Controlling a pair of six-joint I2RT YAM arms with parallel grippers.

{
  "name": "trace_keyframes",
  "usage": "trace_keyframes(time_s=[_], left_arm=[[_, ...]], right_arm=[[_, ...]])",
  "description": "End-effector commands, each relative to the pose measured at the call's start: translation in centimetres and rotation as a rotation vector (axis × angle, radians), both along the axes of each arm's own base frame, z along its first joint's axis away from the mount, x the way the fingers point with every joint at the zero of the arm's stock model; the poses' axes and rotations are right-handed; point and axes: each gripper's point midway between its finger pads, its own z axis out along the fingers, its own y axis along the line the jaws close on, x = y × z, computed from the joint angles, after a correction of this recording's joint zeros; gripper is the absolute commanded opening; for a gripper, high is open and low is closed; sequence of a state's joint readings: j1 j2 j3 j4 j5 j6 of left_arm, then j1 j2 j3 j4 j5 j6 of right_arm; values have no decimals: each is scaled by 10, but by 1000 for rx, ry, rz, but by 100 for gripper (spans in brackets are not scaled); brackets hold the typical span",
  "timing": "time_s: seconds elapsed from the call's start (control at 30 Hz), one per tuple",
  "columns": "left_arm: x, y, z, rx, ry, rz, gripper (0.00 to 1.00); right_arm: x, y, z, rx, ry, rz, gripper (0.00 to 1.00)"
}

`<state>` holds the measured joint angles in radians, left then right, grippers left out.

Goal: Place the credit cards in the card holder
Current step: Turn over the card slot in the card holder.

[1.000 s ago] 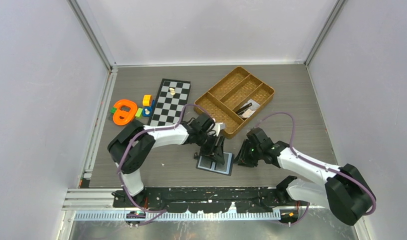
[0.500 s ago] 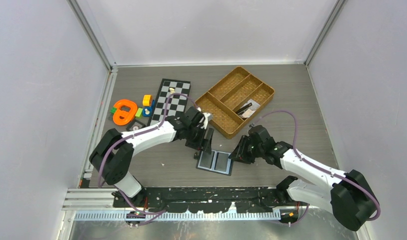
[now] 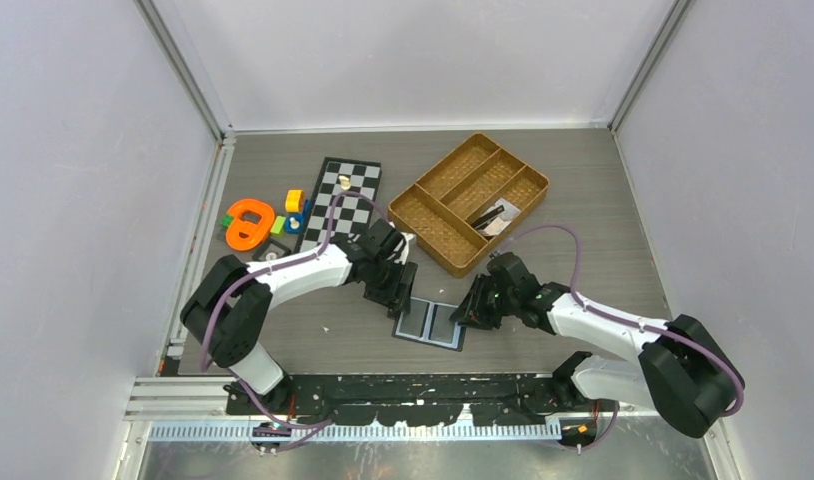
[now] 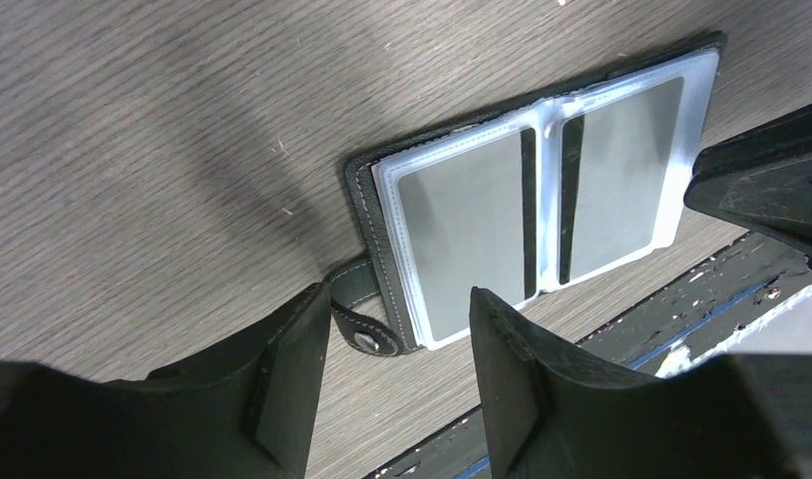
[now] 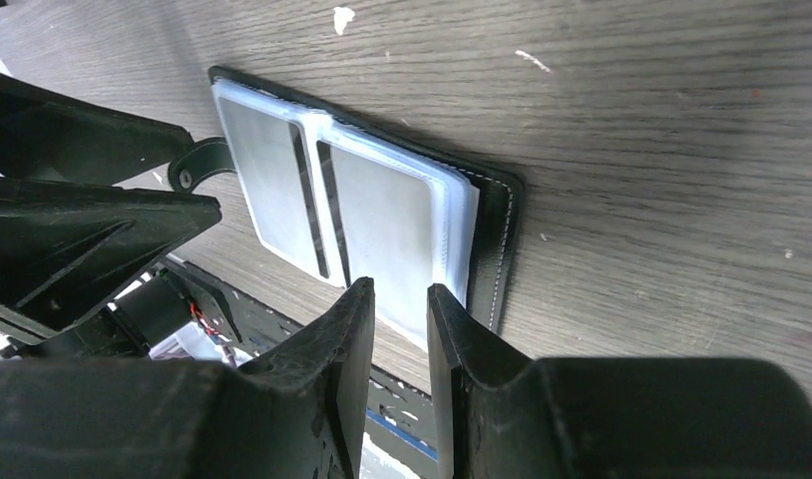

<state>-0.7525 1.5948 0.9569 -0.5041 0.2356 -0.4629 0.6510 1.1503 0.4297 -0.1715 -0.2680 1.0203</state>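
Card holder (image 3: 430, 324) lies open flat on the table (image 3: 593, 190), clear sleeves up. Left gripper (image 4: 397, 309) hovers at its strap end, spread wide and empty. Right gripper (image 5: 400, 294) is at the opposite edge, narrowly parted, grasping nothing.

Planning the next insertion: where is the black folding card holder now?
Top view: the black leather-like folding card holder lies open at lower centre, between the left claw and right claw, on the arms' side of the brown woven tray.

A chessboard (image 3: 341, 205) lies between an orange ring toy (image 3: 248, 222) and a brown woven divided tray (image 3: 453, 180).
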Motion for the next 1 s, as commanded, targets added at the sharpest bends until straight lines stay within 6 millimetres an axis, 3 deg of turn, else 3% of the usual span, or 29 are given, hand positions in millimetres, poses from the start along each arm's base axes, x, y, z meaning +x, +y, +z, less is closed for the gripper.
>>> trace_keyframes(time_s=[0.0,0.47,0.73,0.97], left_arm=[[-1,-1,-9,-8,14,-8,54],[-5,3,-21,20,40,-4,38],[-5,8,-25,45,41,2,21],[-6,9,-26,49,42,1,13]], right_arm=[[2,6,-2,21,-6,-2,31],[-2,-5,-21,-58,36,-20,30],[-4,-13,-14,-95,27,-25,31],[-7,-15,-16,-102,37,-25,31]])
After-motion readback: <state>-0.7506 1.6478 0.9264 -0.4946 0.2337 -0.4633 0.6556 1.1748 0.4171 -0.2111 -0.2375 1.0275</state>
